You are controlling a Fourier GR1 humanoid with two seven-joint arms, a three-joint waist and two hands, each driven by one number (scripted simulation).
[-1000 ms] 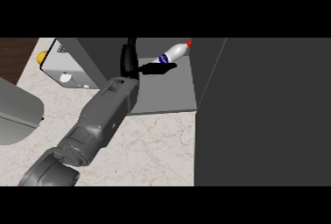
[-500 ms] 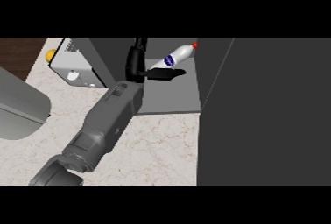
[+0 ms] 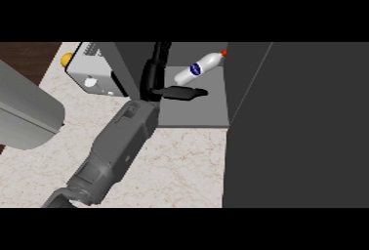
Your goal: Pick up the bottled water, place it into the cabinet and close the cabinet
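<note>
— While the left robot hand [image 3: 164,84] reaches into the cabinet [image 3: 194,114], is it gripping?
— No: fingers straight, thumb out, bottled water [image 3: 197,69] lying just beside them. Contact unclear; right robot hand unseen.

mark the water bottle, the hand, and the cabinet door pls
water bottle [image 3: 194,70], head view, on its blue label
hand [image 3: 176,92], head view, on the extended fingers
cabinet door [image 3: 302,127], head view, on its dark panel
</note>
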